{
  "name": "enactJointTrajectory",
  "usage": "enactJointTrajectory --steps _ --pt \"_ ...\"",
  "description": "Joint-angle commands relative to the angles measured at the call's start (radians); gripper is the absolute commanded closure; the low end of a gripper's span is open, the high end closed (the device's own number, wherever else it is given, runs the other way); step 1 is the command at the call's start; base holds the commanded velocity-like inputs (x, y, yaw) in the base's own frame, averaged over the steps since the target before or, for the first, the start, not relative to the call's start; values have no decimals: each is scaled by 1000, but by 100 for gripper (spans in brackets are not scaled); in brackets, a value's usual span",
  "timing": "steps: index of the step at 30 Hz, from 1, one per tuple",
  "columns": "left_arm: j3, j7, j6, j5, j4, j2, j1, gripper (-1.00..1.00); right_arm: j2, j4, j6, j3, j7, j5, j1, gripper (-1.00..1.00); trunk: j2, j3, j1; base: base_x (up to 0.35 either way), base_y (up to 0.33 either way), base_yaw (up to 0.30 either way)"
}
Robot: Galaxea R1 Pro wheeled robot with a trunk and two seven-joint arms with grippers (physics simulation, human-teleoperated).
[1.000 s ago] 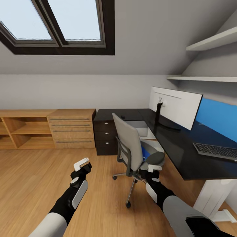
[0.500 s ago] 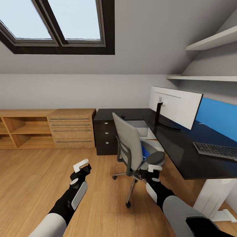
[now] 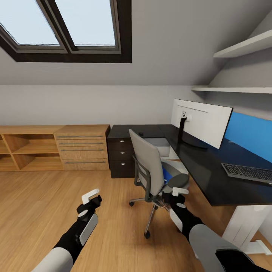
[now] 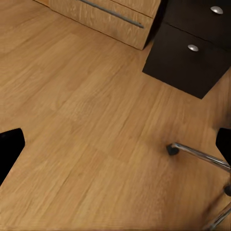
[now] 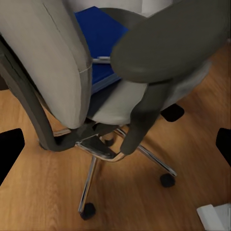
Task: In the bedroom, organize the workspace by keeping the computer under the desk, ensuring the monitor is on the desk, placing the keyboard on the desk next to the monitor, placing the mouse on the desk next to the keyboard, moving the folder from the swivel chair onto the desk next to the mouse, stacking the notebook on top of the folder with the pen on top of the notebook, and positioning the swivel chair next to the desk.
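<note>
**Reaching for the folder on the chair**

Right gripper (image 3: 177,192) hangs with jaws spread and empty beside the swivel chair (image 3: 151,166), close to its armrest (image 5: 168,43). Left gripper (image 3: 90,196), also apart I think, hovers over bare floor. I would come over the armrest and down onto the blue folder (image 5: 103,36) lying on the seat

Wooden dresser (image 3: 82,147) beside open shelving (image 3: 26,151); skylight (image 3: 64,26) above, perhaps closed.
</note>
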Motion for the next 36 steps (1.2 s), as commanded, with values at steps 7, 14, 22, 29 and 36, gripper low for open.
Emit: enactJointTrajectory --steps 7,14,22,29,36 --pt "36 8 14 4 13 10 0 -100 -10 1 -5 0 0 -11 -1 -100 -36 -17 19 0 0 0" --pt "56 8 16 4 11 11 0 -100 -12 1 -5 0 0 -11 0 -100 -85 -39 46 0 0 0" --pt "56 8 16 4 10 11 0 -100 -12 1 -5 0 0 -11 0 -100 -141 -64 77 0 0 0" --pt "56 8 16 4 10 11 0 -100 -12 1 -7 0 0 -12 0 -100 -190 -86 103 0 0 0" --pt "56 8 15 3 10 11 0 -100 -7 -56 -27 -3 -2 -18 1 -100 -239 -108 130 0 0 0"
